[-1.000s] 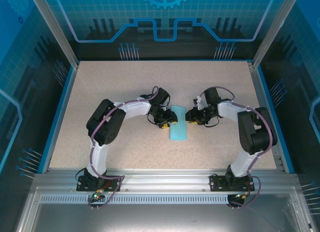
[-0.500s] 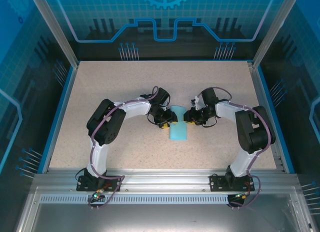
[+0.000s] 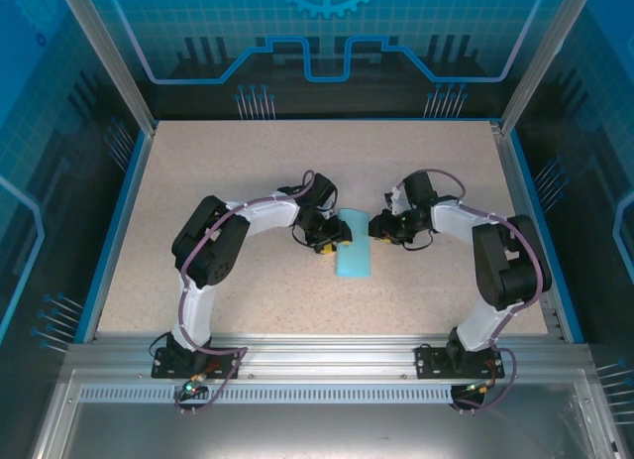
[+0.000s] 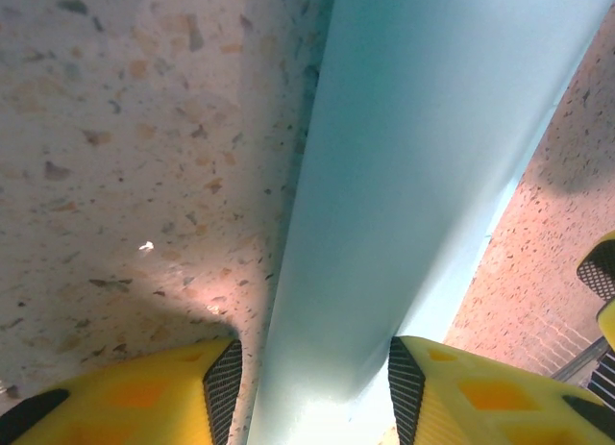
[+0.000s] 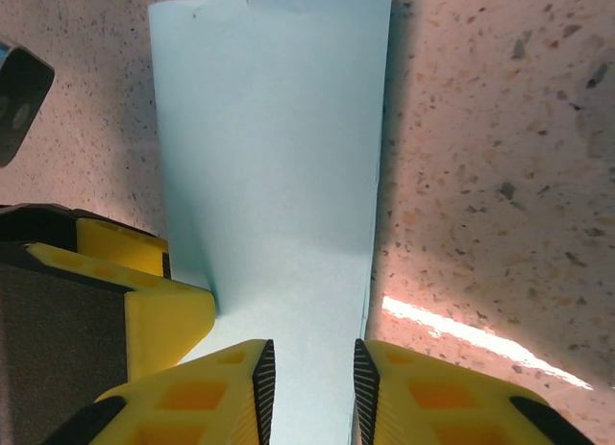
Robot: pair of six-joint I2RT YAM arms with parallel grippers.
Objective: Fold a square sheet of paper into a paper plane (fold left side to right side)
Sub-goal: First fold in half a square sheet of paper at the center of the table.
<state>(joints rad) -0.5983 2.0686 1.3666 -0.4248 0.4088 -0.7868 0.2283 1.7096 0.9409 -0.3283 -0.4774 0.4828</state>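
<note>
Between both grippers, the square sheet of paper (image 3: 354,245) is lying half-folded on the tabletop (image 3: 248,172); the left gripper (image 4: 307,387) fingers are straddling its fold, the right gripper (image 5: 307,378) fingers part open above its edge; nose and wing folds are remaining.

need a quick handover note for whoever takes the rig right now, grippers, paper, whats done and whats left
Left gripper: jaws part open, straddling the raised fold of the square sheet of paper; contact is not clear.
Right gripper: jaws narrow over the sheet's near edge; a grip cannot be confirmed.
Paper: mid-table between both grippers, folded over into a narrow strip.
Done: the side-to-side fold looks made, though its edge still bulges.
Left: probably flatten the crease, then all the later plane folds; no paper plane shape yet.
</note>
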